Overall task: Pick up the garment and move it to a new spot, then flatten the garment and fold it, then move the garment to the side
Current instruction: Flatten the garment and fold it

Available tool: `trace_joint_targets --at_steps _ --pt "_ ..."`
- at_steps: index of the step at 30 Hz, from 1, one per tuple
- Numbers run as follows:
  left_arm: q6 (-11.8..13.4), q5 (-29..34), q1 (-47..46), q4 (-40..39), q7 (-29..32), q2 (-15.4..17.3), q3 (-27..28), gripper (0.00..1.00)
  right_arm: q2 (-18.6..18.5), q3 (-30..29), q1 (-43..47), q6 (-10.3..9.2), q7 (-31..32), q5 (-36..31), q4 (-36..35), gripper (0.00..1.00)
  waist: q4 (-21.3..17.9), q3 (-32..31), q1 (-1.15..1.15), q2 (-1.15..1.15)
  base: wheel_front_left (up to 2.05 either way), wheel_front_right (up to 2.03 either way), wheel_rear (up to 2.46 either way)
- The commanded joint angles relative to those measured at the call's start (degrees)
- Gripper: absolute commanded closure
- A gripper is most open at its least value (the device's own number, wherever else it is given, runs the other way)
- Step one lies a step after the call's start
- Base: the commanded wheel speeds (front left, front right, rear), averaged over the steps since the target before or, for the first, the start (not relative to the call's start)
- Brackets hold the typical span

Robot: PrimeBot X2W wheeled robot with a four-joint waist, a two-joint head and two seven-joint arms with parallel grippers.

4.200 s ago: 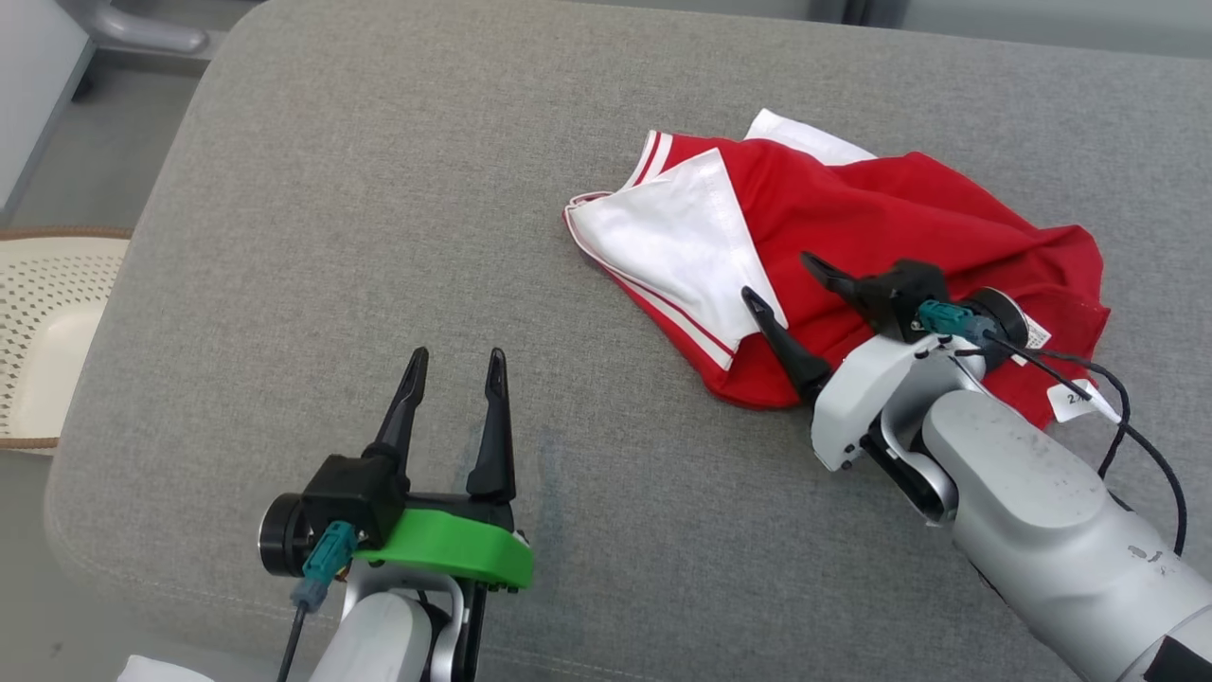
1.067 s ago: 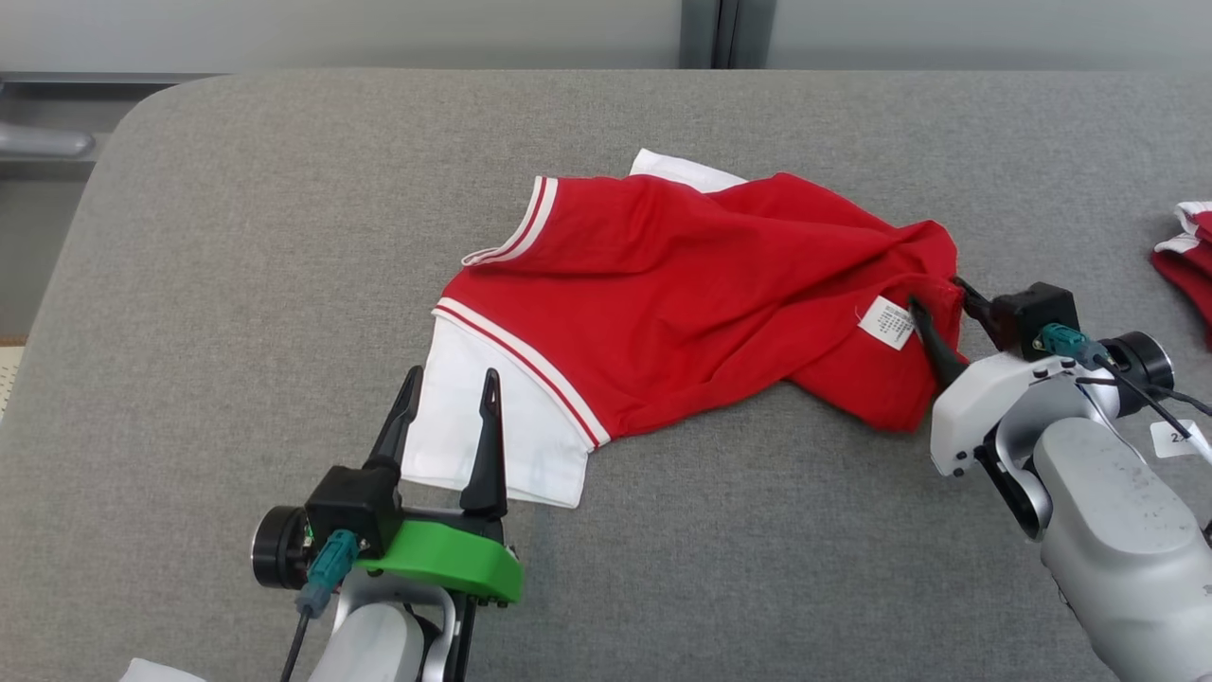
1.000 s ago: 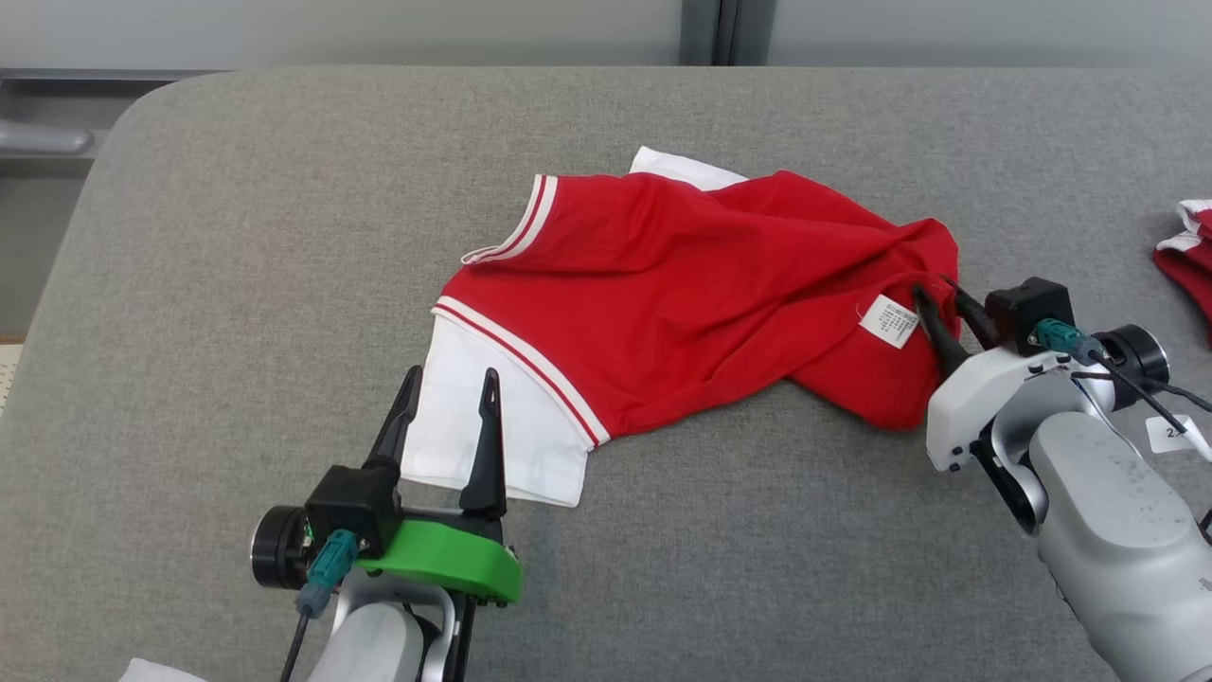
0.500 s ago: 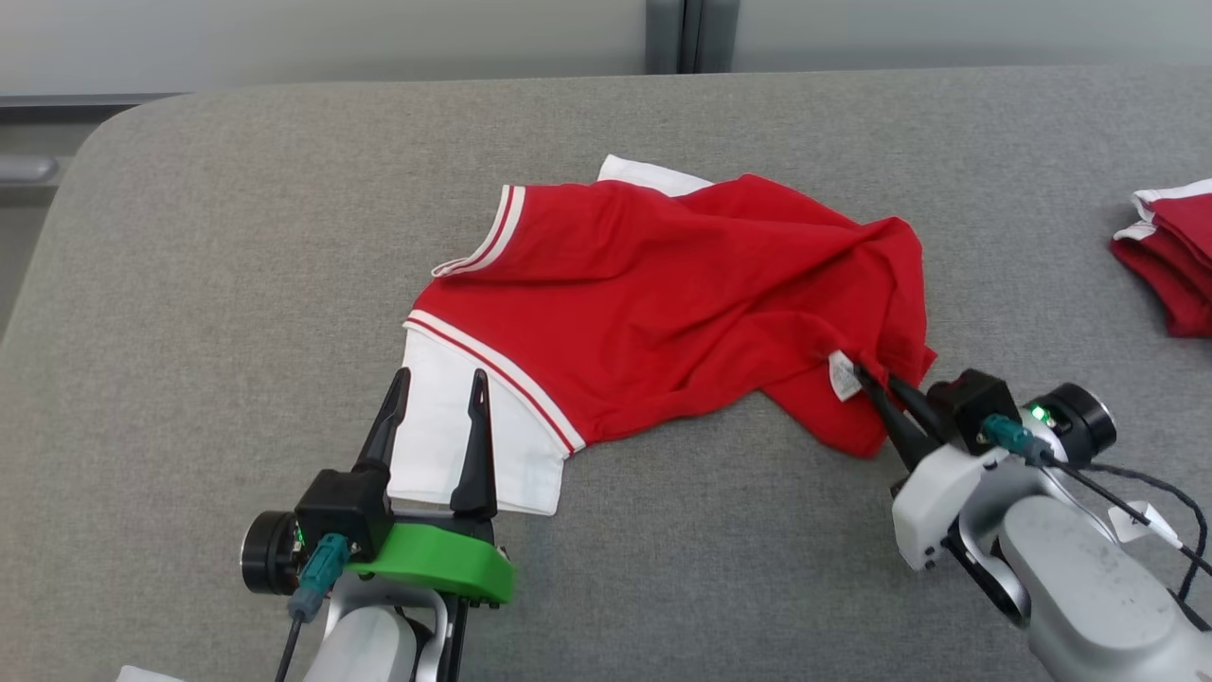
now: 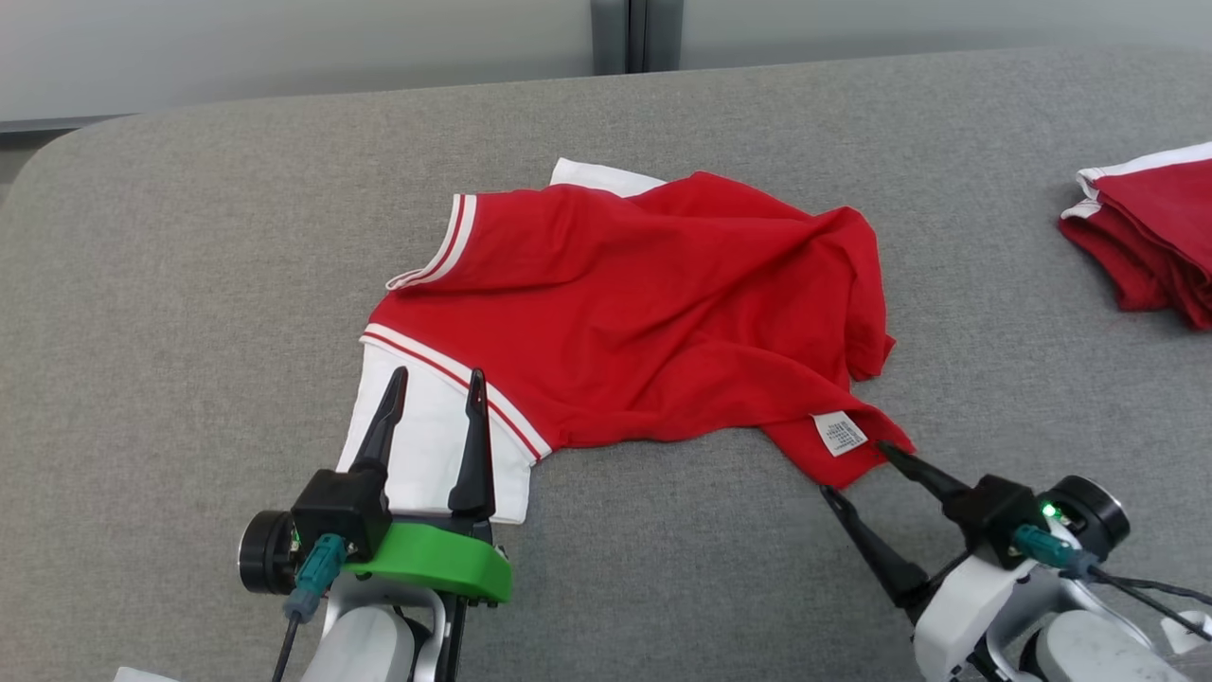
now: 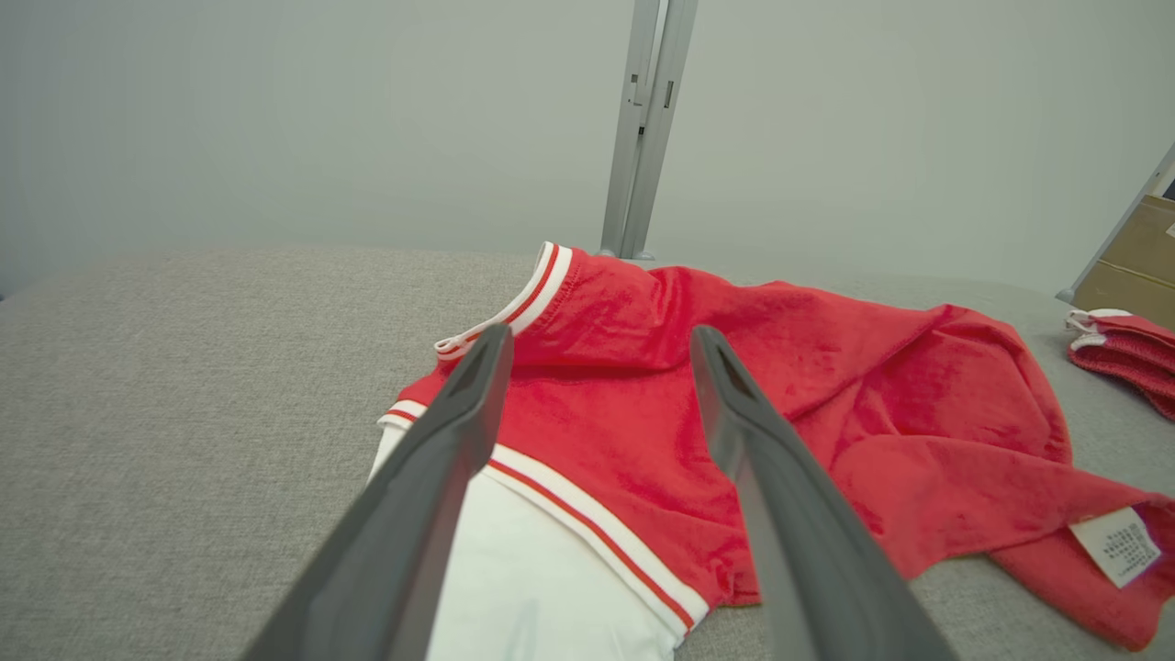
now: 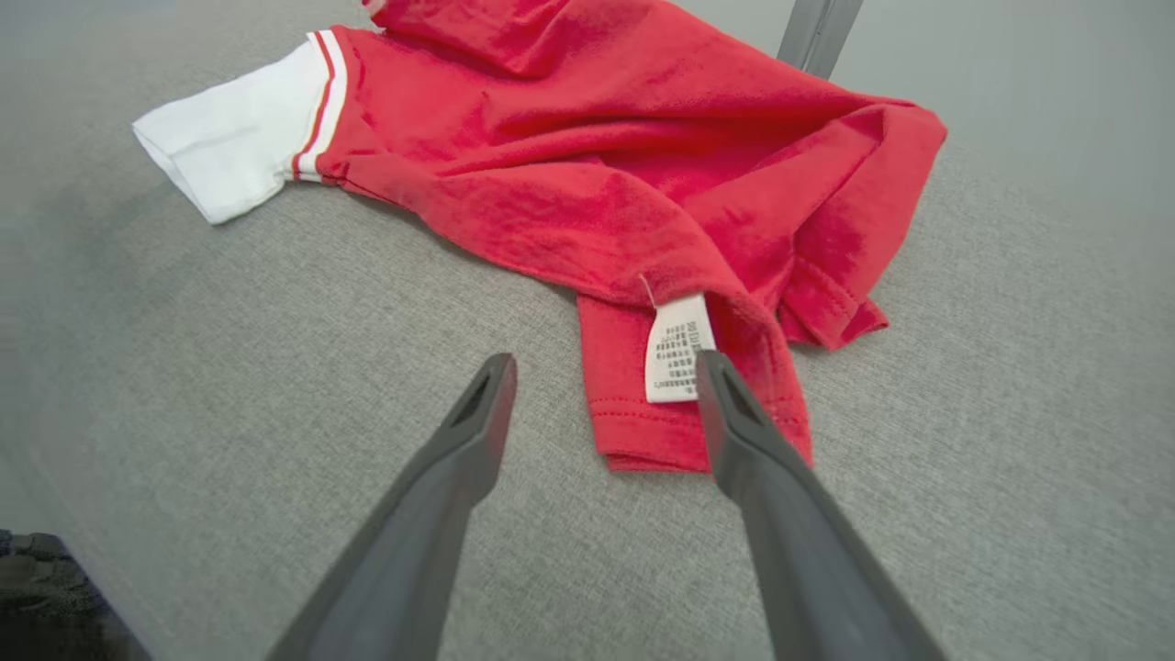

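A wide grey fabric-covered surface [image 5: 189, 284] is seen across the head view, and a pale wall is seen behind it. The garment [image 5: 653, 313], a red shirt with white parts and red-and-white striped trim, is spread near the middle of this surface, wrinkled and not flat, with one white part [image 5: 417, 445] laid toward the robot's left side. A second red piece of clothing [image 5: 1146, 237], which is folded, is placed well apart at the right edge of the surface. The left gripper [image 5: 436, 374] is held over the white part, with its two dark fingers spread apart and nothing gripped between them; whether the cloth is touched by them cannot be told. The right gripper [image 5: 852, 468] is found just beside the near red corner of the garment, its fingers opened wide and nothing held; one fingertip is seen at the hem, but contact cannot be confirmed. A small white label [image 5: 839, 434] with fine print is attached at that corner, close to this fingertip.
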Motion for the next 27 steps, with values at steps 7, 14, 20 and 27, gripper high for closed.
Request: trace_joint_targets --at_steps 7,14,20,27 --pt "-0.07 -0.51 -1.08 0.11 -0.01 0.17 -0.36 0.00 0.56 -13.72 0.12 -0.10 1.68 0.94 -3.28 0.00 1.23 0.53 0.00 0.00 0.00 0.00 0.00" --pt "-0.38 -0.75 -2.62 0.22 -0.01 -0.40 -1.12 0.00 0.73 -13.18 -9.62 -0.10 6.22 3.47 6.63 0.00 5.21 2.71 0.00 0.00 0.00 0.00 0.00" --pt "-0.36 -0.99 -3.58 0.01 -0.01 -0.77 -1.19 0.00 0.69 -8.14 -17.85 -0.09 10.40 9.45 19.02 0.00 9.39 4.61 0.00 0.00 0.00 0.00 0.00" --pt "-0.14 -1.05 -2.99 -0.54 -0.01 -1.10 -0.57 0.00 -4.29 -2.97 -25.65 -0.11 9.18 12.96 24.99 1.00 11.49 5.17 0.00 0.00 0.00 0.00 0.00"
